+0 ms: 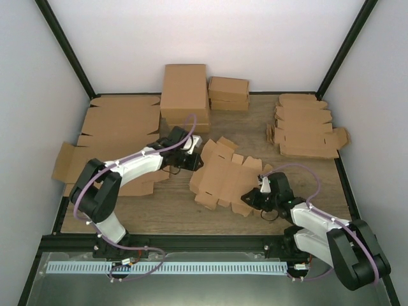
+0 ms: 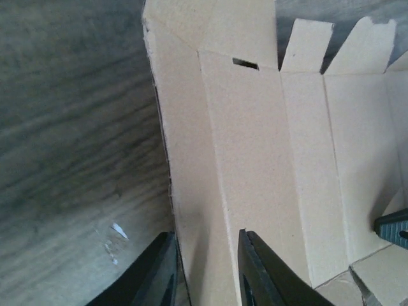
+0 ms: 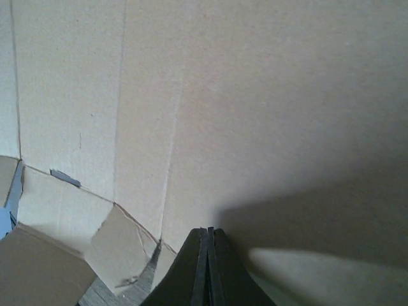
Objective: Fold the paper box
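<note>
While on wooden table (image 1: pixel 159 213) (white-walled): paper box (image 1: pixel 220 175), left claw (image 2: pixel 205 236) spread, right claw (image 3: pixel 208 231) clenched.

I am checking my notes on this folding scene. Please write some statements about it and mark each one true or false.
1. The paper box lies between the two hands. True.
2. The right hand has its fingers wide apart. False: they are pressed together.
3. The left hand has a panel of the paper box between its fingers. True.
4. The folded boxes stand at the near edge of the table. False: they stand at the far edge.
</note>
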You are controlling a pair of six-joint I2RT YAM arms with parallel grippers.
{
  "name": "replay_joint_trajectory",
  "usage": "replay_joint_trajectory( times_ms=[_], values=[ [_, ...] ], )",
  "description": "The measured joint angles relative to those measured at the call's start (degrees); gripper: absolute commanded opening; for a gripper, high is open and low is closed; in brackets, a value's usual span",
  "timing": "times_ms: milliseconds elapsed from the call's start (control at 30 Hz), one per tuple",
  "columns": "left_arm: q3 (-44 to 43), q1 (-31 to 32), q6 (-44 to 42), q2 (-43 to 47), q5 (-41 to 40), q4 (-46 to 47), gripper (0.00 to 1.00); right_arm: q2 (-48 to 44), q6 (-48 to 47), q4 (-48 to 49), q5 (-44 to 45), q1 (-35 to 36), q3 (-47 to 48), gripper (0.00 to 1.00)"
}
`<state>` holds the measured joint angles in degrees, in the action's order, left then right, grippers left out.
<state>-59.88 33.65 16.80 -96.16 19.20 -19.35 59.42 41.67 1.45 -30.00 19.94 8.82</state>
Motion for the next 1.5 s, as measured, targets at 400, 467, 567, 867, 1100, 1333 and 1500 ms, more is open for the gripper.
replay_joint_trajectory(
  times_ms=[400,467,567,867,1100,1333,1500],
  values=[
    [-5.1,8.2,0.9,-0.1,-12.5,-4.6,0.04,-1.7,0.7,-1.5,-0.6,0.0,-0.7,0.01],
    [-5.7,8.5,0.8,-0.2,-13.2,-5.6,0.04,-1.9,0.7,-1.6,-1.1,0.0,-0.9,0.01],
    [-6.8,8.7,-0.2,-0.2,-15.2,-8.6,0.04,-2.9,0.5,-3.0,-1.4,0.0,-0.8,0.01],
    [-9.4,8.7,-5.9,2.5,-18.9,-19.0,0.04,-3.8,-1.9,-8.2,-1.4,0.0,3.3,0.01],
    [-9.4,9.7,-9.2,5.3,-19.6,-22.7,0.04,1.0,-1.9,-4.1,-3.6,0.0,1.7,0.01],
    [-9.0,13.0,-9.1,6.3,-20.1,-22.2,0.04,2.1,-0.2,1.4,-5.6,0.9,-1.1,0.01],
    [-6.5,15.0,-7.1,10.3,-17.7,-19.3,0.04,2.4,0.9,3.2,-5.9,1.5,-1.6,0.02]
  ],
)
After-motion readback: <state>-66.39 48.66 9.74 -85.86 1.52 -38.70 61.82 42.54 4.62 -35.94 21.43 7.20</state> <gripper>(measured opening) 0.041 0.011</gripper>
